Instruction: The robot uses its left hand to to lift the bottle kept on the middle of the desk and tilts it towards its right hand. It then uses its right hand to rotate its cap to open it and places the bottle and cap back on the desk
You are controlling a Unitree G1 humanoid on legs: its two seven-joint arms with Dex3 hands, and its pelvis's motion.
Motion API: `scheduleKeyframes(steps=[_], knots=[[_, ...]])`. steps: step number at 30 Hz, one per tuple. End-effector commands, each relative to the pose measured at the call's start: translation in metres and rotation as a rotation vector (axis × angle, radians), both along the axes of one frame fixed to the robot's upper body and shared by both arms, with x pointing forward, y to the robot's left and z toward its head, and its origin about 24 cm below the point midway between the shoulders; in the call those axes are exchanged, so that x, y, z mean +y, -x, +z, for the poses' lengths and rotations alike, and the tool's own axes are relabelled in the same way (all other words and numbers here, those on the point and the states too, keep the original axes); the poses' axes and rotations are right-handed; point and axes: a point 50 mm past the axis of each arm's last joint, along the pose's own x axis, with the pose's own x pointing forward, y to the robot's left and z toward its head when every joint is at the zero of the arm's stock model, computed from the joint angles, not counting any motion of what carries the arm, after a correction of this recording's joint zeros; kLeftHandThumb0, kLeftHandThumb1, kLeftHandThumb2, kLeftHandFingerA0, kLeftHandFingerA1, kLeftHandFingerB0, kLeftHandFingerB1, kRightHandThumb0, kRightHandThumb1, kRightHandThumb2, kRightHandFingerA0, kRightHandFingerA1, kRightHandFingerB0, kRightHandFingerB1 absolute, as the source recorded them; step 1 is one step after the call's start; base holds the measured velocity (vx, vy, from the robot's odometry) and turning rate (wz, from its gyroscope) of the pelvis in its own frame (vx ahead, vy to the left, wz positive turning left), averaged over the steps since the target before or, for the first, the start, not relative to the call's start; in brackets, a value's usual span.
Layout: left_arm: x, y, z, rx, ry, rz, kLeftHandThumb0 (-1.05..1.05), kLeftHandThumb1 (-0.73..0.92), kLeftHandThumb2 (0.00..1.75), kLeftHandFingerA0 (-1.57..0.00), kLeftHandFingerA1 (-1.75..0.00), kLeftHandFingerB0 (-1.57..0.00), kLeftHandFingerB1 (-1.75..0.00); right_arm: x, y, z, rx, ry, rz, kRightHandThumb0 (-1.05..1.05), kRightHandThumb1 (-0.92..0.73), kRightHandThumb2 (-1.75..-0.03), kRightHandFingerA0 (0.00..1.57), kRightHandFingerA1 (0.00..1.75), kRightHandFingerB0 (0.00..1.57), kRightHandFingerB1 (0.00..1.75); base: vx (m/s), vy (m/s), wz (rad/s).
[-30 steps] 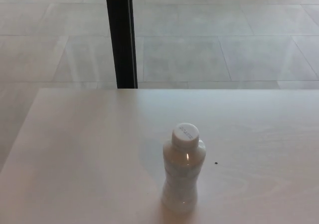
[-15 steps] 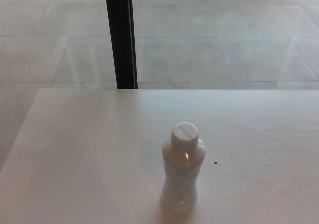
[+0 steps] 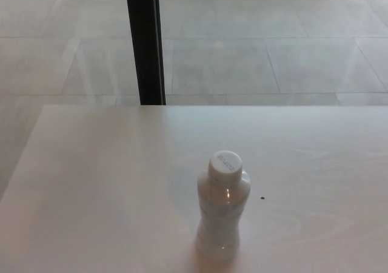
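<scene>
A capped white bottle (image 3: 222, 209) stands upright, long axis vertical, near the bench (image 3: 91, 182) front edge and slightly right of centre; neither robot hand is in view, so their state and which is nearer cannot be told.

Single head view, set high at the near edge of the desk (image 3: 91, 182), facing down and outward. Near field: bottle (image 3: 222, 209) close below lens. Far field: tiled floor (image 3: 273, 48), black post (image 3: 144, 42) left of centre.
</scene>
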Motion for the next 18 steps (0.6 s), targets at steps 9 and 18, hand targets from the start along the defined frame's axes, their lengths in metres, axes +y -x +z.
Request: scheduleKeyframes(steps=[9,18], knots=[[-0.176,-0.101,0.077,-0.320,0.005,-0.603,-0.40,0.41,1.03,-0.03,-0.54,0.00,-0.50,0.169,-0.074,0.035,-0.148,0.016,0.588,-0.37,-0.50,-1.08,0.03,0.52,0.00,0.49,0.00,0.000,0.00],[-0.215,-0.109,0.059,-0.289,0.009,-0.633,-0.40,0.48,1.07,-0.02,-0.53,0.00,-0.49,0.187,-0.078,0.017,-0.092,-0.017,0.621,-0.75,-0.64,-0.97,0.18,0.51,0.08,0.40,0.00,0.000,0.00]])
